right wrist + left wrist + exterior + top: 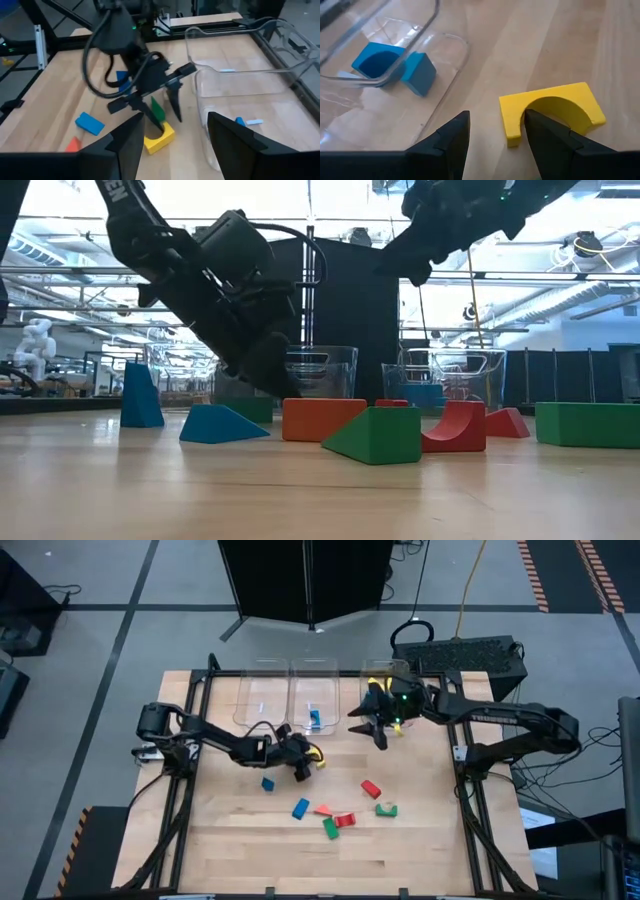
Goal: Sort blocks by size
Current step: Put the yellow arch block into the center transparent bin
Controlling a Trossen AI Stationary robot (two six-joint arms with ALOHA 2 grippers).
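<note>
3 clear bins [290, 690] are lined along the 12 o'clock edge of the bench [230, 840]. 1 blue arched block is seen inside the middle bin.

The left hand [495, 135] is held low over the bench just at the 6 o'clock side of the middle bin, its fingers parted narrowly. A yellow arched block [552, 110] lies flat on the wood there; 1 finger [545, 140] is set into the arch, the other [452, 137] is outside the block's near end, so that leg of the arch sits between them. Whether the fingers press on it cannot be told. In the right wrist view a green block [158, 110] is seen just beside the yellow one, partly hidden by the left hand.

The right hand [378, 725] hangs above the bench just at 6 o'clock of the right bin, fingers spread apart, nothing between them.

Loose blocks are scattered toward 6 o'clock from centre: a small blue one [268, 783], a larger blue one [300, 808], a red one [371, 788], a green arched piece [386, 809], and a red and green cluster [335, 822].
</note>
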